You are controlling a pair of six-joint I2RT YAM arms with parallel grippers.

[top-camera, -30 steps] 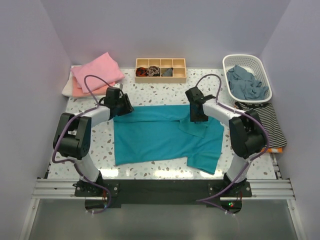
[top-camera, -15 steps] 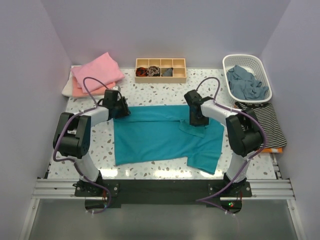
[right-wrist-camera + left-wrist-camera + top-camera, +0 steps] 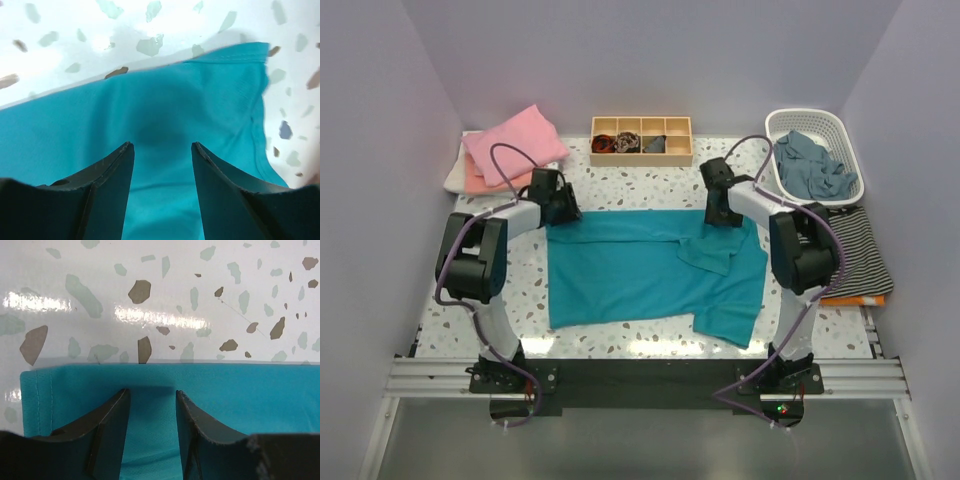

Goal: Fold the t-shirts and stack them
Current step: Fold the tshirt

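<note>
A teal-blue t-shirt lies spread on the speckled table, its right side partly folded over. My left gripper hovers open over the shirt's far left corner. In the left wrist view the left gripper has only flat teal cloth between its fingers, just inside the hem. My right gripper stands open over the far right corner. In the right wrist view the right gripper is above wrinkled teal cloth. Folded t-shirts, pink on peach and white, are stacked at the far left.
A wooden compartment box sits at the far middle. A white basket at the far right holds blue-grey clothes. In front of it lies a striped cloth on something orange. Purple walls close in three sides.
The right gripper has moved a little away from me toward the shirt's far edge. The right jaws have spread a little wider. The shirt lies as before.
</note>
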